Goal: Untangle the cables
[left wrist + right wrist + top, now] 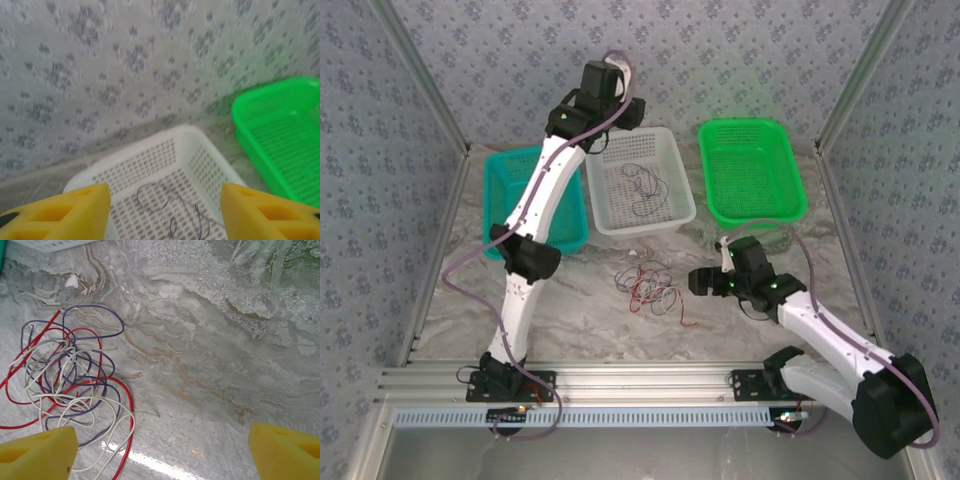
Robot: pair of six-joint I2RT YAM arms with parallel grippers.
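A tangle of thin red, purple and whitish cables (pixel 650 285) lies on the marble table in front of the baskets. In the right wrist view the same cables (pixel 70 385) curl at the left, one red loop reaching close to my left finger. My right gripper (pixel 702 282) (pixel 162 452) hovers open just right of the tangle, with bare table between its yellow fingers. One dark cable (pixel 645 183) (pixel 165 202) lies loose in the white basket (pixel 610 215) (pixel 200 145). My left gripper (pixel 632 112) (pixel 165 215) is raised over that basket's far edge, open and holding nothing.
A teal basket (pixel 505 190) stands left of the white one, partly under my left arm. A green basket (pixel 750 170) (pixel 280 135) stands to the right. Patterned walls and metal posts close in the back and sides. Bare marble lies right of the tangle.
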